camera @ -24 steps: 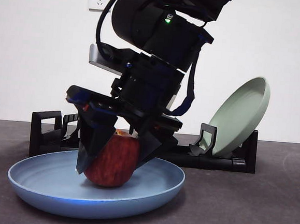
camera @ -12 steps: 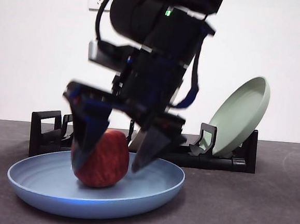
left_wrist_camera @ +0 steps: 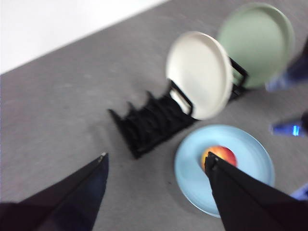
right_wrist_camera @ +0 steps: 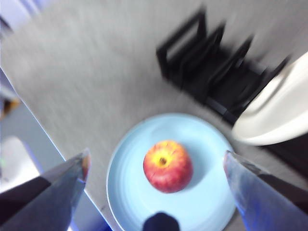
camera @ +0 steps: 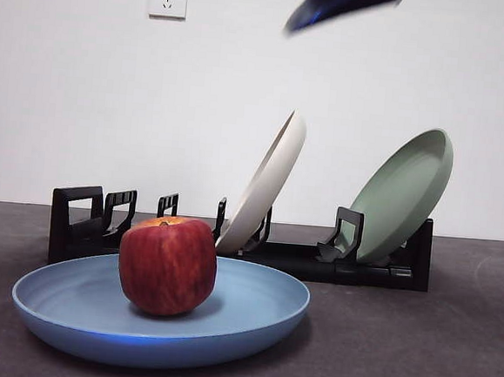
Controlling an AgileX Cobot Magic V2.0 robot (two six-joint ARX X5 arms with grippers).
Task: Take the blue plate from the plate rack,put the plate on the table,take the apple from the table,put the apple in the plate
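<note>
The dark-red apple (camera: 167, 265) stands upright in the blue plate (camera: 252, 302), which lies flat on the table (camera: 414, 350) in front of the black plate rack (camera: 84, 219). My right gripper (right_wrist_camera: 157, 155) is open and empty, high above the apple (right_wrist_camera: 167, 166) and the plate (right_wrist_camera: 207, 202). In the front view only a blurred black tip (camera: 341, 3) shows at the top. My left gripper (left_wrist_camera: 156, 159) is open and empty, high over the table, away from the plate (left_wrist_camera: 250, 163) and the apple (left_wrist_camera: 219, 156).
A cream-white plate (camera: 265, 185) and a sage-green plate (camera: 404, 196) lean in the rack's slots behind the blue plate. The table's edge (right_wrist_camera: 48, 139) runs close to the blue plate in the right wrist view. The white wall carries two sockets.
The gripper opened and let go of the apple, then rose up out of the front view. The apple stays in the blue plate, a little further left than before.
</note>
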